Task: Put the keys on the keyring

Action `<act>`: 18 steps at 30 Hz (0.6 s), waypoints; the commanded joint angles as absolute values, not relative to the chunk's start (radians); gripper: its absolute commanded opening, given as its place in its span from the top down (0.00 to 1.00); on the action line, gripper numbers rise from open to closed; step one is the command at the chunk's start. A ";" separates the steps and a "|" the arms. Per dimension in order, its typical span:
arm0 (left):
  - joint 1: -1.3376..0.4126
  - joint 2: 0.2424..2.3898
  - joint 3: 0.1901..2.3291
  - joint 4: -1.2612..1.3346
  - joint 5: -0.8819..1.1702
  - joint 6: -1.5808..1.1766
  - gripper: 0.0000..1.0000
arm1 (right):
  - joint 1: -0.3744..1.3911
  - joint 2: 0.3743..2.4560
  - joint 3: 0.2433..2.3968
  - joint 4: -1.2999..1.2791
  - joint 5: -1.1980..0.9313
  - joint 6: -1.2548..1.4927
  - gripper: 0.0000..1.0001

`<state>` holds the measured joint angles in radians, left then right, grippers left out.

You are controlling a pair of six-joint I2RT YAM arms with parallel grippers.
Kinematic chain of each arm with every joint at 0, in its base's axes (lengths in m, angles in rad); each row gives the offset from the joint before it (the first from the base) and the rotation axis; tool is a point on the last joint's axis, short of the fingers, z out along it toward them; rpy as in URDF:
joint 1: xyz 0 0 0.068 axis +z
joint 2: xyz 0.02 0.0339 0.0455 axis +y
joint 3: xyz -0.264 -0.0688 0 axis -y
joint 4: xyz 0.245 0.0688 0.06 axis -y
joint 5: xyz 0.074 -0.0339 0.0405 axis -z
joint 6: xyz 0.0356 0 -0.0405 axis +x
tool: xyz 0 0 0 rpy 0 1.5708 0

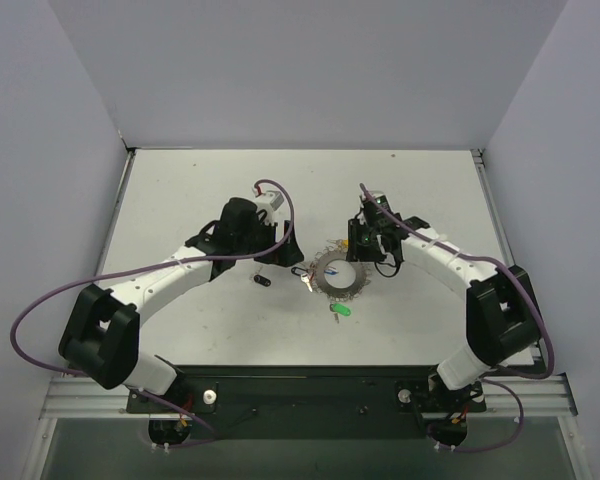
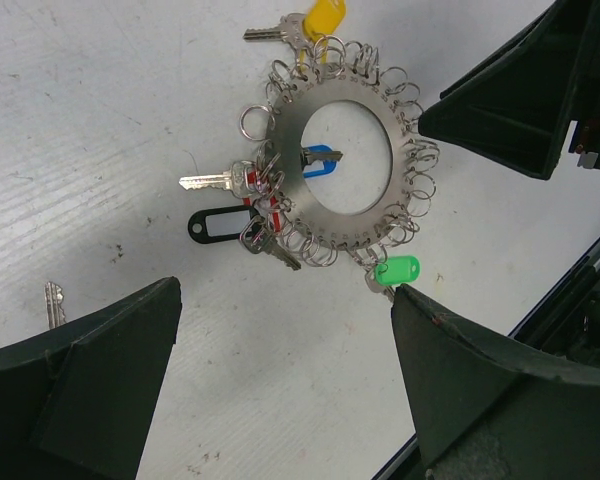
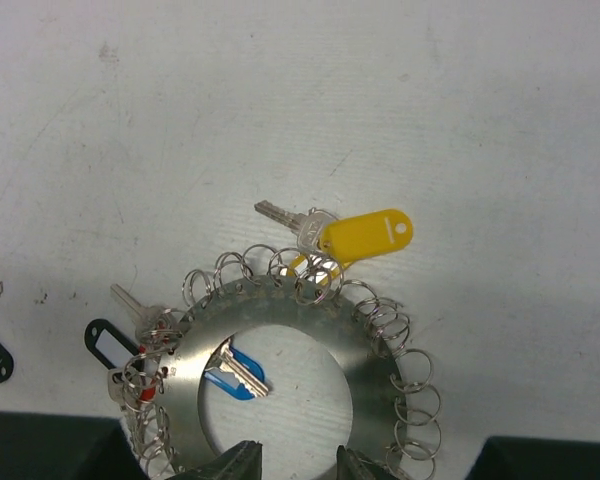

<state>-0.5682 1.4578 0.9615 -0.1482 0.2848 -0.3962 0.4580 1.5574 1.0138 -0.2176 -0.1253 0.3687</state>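
The keyring (image 2: 342, 218) is a flat silvery hoop edged with small wire loops, lying on the table between the arms (image 1: 323, 274). Keys hang at its rim: a yellow-tagged key (image 3: 365, 233), a green-tagged key (image 2: 397, 270), and a black tag (image 2: 220, 225) beside a bare silver key (image 2: 210, 181). A blue-tagged key (image 3: 235, 370) lies inside the hollow centre. My left gripper (image 2: 285, 290) is open wide, just short of the ring, with nothing between its fingers. My right gripper (image 3: 298, 470) hovers over the ring's far right edge, jaws apart and empty.
A loose silver key (image 2: 53, 303) lies on the table left of the left gripper. Another black tag (image 1: 262, 281) sits left of the ring. White walls enclose the table on three sides. The table's dark front edge (image 2: 570, 270) runs well in front of the green tag.
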 commanded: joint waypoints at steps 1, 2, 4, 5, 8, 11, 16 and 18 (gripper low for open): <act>-0.572 1.463 1.017 -0.155 0.281 -0.379 0.04 | 0.457 1.585 1.066 -0.258 -0.091 0.368 0.64; -0.572 1.463 1.017 -0.158 0.282 -0.377 0.04 | 0.459 1.591 1.068 -0.258 -0.089 0.370 0.64; -0.572 1.468 1.019 -0.160 0.279 -0.376 0.04 | 0.457 1.600 1.075 -0.258 -0.086 0.368 0.64; -0.572 1.473 1.020 -0.161 0.279 -0.376 0.04 | 0.459 1.604 1.078 -0.258 -0.086 0.368 0.64; -0.572 1.486 1.028 -0.160 0.285 -0.376 0.04 | 0.457 1.615 1.091 -0.259 -0.086 0.367 0.64; -0.574 1.502 1.034 -0.155 0.287 -0.377 0.04 | 0.459 1.620 1.101 -0.259 -0.081 0.364 0.64; -0.581 1.528 1.049 -0.153 0.293 -0.373 0.04 | 0.448 1.634 1.115 -0.261 -0.069 0.357 0.64; -0.583 1.537 1.057 -0.155 0.293 -0.371 0.04 | 0.434 1.643 1.114 -0.262 -0.078 0.365 0.64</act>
